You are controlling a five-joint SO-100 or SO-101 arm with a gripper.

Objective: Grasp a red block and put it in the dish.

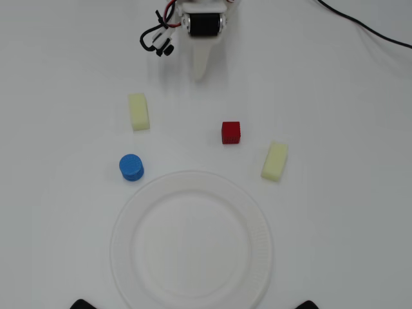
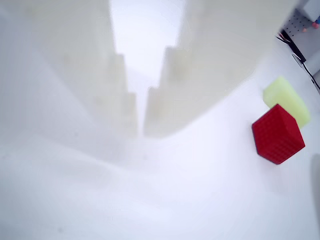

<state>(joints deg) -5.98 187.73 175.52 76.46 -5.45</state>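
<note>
Overhead view: the gripper point(image 1: 201, 72) hangs near the top of the table, its white fingers drawn to a single tapering point with no gap to be seen, and holding nothing. The red block point(image 1: 231, 132) lies ahead of the fingertips and off to the right, clearly apart from them. Further ahead in that direction lies the dish point(image 1: 132, 254), empty. A pale yellow block point(image 1: 274, 161) sits beyond the cube to the right, another yellow block point(image 1: 138, 111) lies left of the fingers, and a blue cylinder point(image 1: 131, 167) stands by the dish's rim on the left.

Wrist view: the two fingers point(image 2: 172, 85) fill the upper frame, with only a thin slit between them, so they are nearly closed and empty. The red block point(image 2: 277, 133) sits to the right of the tips, outside the slit, with the yellow block point(image 2: 287, 99) just behind it, clearly apart from it.

In my judgement the reach has hardly begun. To do it well, the jaws should spread wider than the cube first, then the arm should swing right until the cube lies between the tips, squared to its flat faces, and close without nudging the yellow neighbour.
</note>
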